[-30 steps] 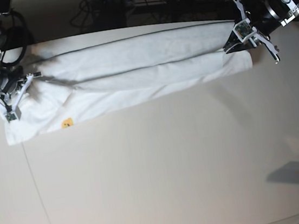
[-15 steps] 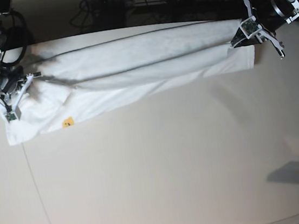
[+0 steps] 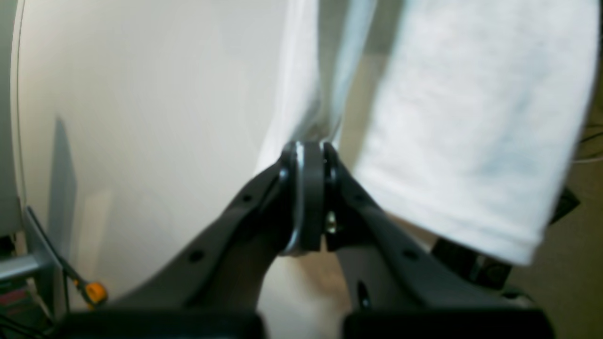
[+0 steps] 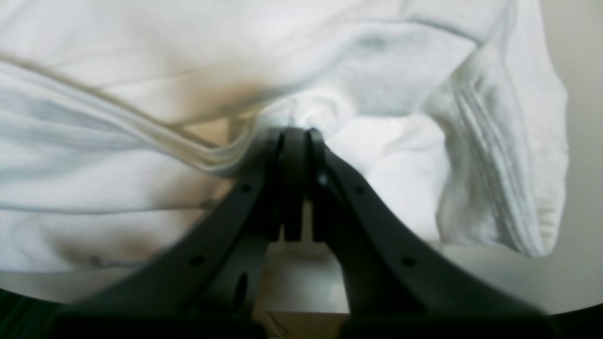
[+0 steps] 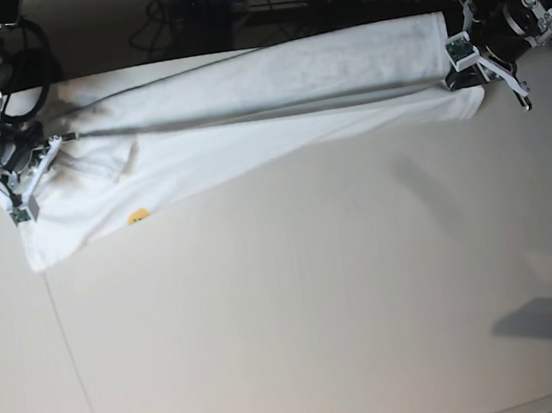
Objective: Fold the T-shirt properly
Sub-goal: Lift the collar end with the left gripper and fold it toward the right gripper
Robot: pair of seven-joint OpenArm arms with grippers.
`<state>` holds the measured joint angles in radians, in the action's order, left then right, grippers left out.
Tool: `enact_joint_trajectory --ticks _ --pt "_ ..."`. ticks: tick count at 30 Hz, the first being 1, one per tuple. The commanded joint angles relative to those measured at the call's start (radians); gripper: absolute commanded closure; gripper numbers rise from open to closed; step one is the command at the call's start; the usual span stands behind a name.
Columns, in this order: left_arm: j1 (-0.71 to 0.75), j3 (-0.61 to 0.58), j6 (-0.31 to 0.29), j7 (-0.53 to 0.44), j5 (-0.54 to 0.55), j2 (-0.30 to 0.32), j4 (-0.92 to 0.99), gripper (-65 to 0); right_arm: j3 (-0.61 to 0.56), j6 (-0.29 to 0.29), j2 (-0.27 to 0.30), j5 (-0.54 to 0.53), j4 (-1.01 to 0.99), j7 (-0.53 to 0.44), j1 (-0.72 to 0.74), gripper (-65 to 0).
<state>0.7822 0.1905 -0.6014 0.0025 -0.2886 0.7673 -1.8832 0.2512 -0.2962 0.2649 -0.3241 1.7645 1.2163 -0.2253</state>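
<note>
On my left wrist camera, the left gripper [image 3: 308, 153] has its black jaws pressed together on a pinch of the large white short-sleeved cloth T-shirt [image 3: 476, 122]. The cloth rises from the fingertips in a narrow gathered strip, and a wider panel hangs to the right over the pale beige table [image 3: 141, 117]. I can read no writing here.

On my right wrist camera, the right gripper [image 4: 296, 134] is likewise clamped on a bunched fold of the one shirt [image 4: 141, 179], with ribbed hem layers stacked at the right.

On the base camera I count one shirt [image 5: 274, 106], stretched taut along the table's far edge [image 5: 298, 304] between two arms, each end pinched: the right gripper [image 5: 24, 202] at the view's left, the left gripper [image 5: 459, 58] at its right. A small orange-yellow print patch [image 5: 138, 216] shows near the lower left; it is too small to read.
</note>
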Motion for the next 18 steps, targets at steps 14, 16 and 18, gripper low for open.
enact_joint_trajectory --ticks 14,16,18 --pt "-0.005 0.005 0.011 -0.006 -0.217 0.013 -0.019 -0.8 0.004 0.004 0.004 0.006 -0.001 0.018 0.011 -0.3" --pt "-0.005 0.011 0.011 -0.002 -0.228 0.013 -0.019 -1.0 0.004 0.004 0.004 0.006 -0.001 0.018 0.011 -0.6" --pt "-0.005 0.013 0.011 0.0 -0.212 0.011 -0.022 -1.2 0.004 0.004 0.001 0.006 -0.001 0.018 0.011 -4.1"
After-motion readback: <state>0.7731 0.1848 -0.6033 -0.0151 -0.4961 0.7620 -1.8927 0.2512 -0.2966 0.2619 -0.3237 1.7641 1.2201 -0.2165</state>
